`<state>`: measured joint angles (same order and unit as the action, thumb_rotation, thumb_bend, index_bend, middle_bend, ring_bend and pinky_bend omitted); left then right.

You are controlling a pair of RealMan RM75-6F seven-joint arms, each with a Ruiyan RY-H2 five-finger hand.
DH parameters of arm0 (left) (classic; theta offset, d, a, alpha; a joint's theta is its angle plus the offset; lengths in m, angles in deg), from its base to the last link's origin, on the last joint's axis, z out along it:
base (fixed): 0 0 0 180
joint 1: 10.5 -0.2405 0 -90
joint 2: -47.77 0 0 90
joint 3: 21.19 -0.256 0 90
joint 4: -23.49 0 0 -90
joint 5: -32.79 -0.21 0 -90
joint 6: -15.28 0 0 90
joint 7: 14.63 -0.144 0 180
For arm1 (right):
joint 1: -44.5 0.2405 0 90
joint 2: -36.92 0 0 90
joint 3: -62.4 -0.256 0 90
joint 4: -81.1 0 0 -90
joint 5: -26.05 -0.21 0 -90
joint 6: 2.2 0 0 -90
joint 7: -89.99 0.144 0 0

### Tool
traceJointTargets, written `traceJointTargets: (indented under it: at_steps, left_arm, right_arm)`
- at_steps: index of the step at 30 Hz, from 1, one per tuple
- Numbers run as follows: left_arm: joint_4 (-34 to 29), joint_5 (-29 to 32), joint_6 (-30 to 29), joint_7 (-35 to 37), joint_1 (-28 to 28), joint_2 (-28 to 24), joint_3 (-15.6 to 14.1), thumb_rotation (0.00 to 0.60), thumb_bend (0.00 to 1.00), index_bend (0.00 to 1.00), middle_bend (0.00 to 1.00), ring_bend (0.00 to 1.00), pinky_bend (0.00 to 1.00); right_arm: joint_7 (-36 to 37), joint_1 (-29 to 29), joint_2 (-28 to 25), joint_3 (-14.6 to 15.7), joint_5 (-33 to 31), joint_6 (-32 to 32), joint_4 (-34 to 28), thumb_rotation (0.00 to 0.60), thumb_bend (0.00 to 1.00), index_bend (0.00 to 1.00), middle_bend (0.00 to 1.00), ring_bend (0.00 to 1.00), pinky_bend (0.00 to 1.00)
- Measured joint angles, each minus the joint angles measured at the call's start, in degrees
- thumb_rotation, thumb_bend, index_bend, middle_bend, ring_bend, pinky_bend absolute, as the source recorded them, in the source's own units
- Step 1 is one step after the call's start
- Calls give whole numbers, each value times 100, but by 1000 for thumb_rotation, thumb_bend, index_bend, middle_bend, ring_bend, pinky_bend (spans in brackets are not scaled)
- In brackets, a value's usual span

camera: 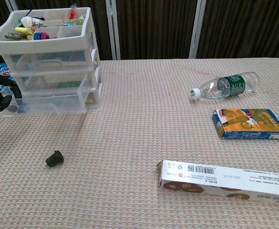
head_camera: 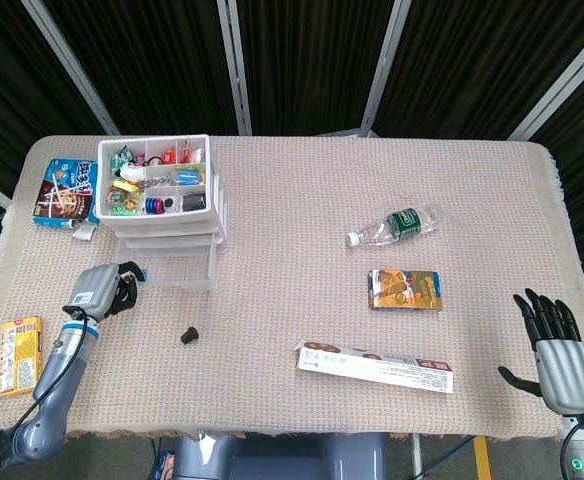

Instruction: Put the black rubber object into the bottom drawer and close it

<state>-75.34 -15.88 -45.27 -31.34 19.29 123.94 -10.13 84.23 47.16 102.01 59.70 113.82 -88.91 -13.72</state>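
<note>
Black rubber object (head_camera: 189, 335) lies sideways (long axis diagonal); left hand (head_camera: 107, 288) fingers hook the bottom drawer (camera: 48, 102).
</note>
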Motion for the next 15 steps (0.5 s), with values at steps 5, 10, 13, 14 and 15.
traceJointTargets:
  at_steps: [5,10,13,14,15]
  left_arm:
    - [-99,-155,-9,116,-61,-44,-69,600,674,516,926,831,748]
    - [-157,-432,-101,201,-140,-120,-155,600,627,436,886,798,737]
    - [-116,-583,-183,210,-183,-151,-223,600,476,314,843,759,713]
    - [-95,-621,-206,199,-192,-158,-242,600,398,263,828,746,704]
    - [-76,-661,-231,182,-200,-165,-261,600,328,224,815,735,696]
  right_arm:
    - [-2,-3,-1,-1,-4,-3,-2,600,15,48,0,0,0]
    - [0,0,-1,-2,-3,2,-4,600,16,48,0,0,0]
    - [-1,-2,0,-3,-2,-2,-3,600,16,48,0,0,0]
    - [-3,-2,0,-3,-2,-3,-4,600,16,48,0,0,0]
    - [-6,-3,0,-3,-1,-4,-4,600,16,48,0,0,0]
